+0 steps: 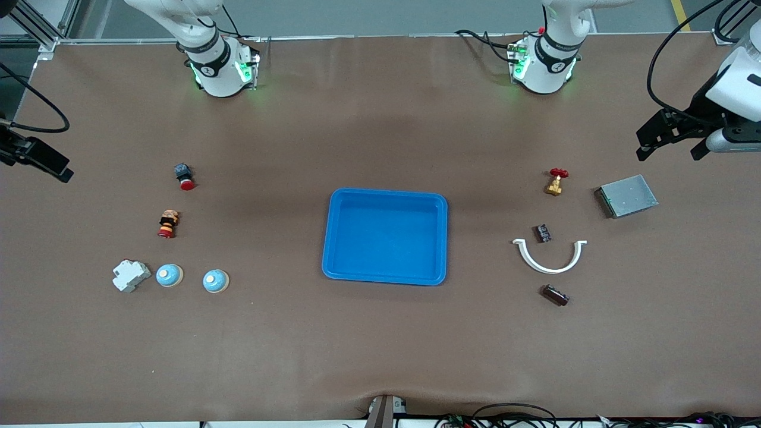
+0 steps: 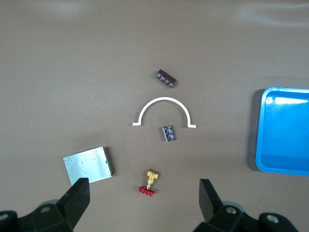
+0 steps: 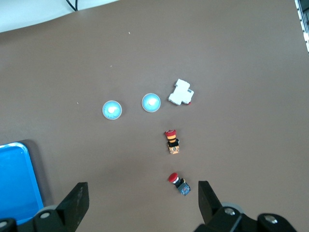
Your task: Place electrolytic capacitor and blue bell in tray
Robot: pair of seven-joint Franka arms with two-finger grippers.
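Found right gripper (image 3: 142, 205) hanging above the right arm's end of the bench (image 1: 380, 356), fingers released, empty. Noted blue bell (image 1: 216, 281) there, second bell (image 1: 169, 275) just beside it, both well apart from the tray (image 1: 386, 192), bare at mid-bench. Took the dark cylinder (image 1: 555, 295), nearer the camera than the white arc (image 1: 550, 264), for the electrolytic capacitor. Found left gripper (image 2: 144, 200) above that end, fingers likewise released. Judged best: centre over one item, descend straight, pinch low across its width.

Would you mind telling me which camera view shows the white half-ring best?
The left wrist view: the white half-ring sits mid-picture, whole and unblocked. The front view shows it whole too, but smaller, toward the left arm's end of the table. The right wrist view does not show it.
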